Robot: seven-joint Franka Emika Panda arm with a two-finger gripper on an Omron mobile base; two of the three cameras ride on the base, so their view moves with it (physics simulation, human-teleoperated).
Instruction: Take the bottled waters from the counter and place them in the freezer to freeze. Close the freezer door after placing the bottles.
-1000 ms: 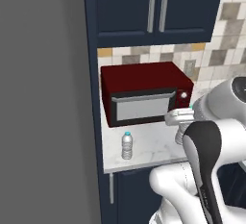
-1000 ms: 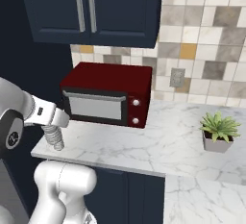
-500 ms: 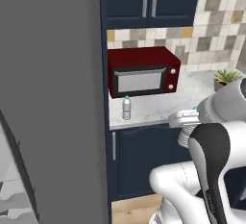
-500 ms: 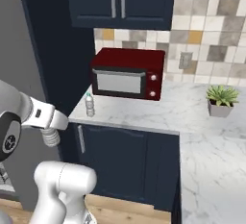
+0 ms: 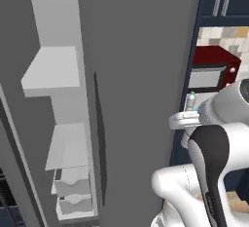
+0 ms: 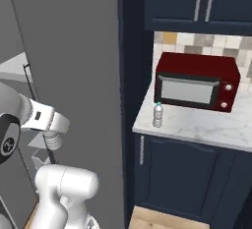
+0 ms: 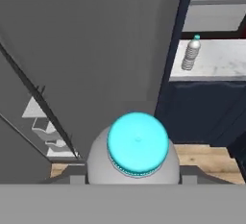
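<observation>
Swung left with the base since half a second ago, now facing the open freezer [image 5: 68, 123] instead of the desk [image 6: 197, 125]. One bottle [image 7: 138, 151] carried cap-up at the gripper [image 7: 138, 182], fingers hidden, grip state unclear. Second bottle [image 6: 158, 114] upright near the desk's left edge, before the red microwave [image 6: 197, 81]. Open floor below.
</observation>
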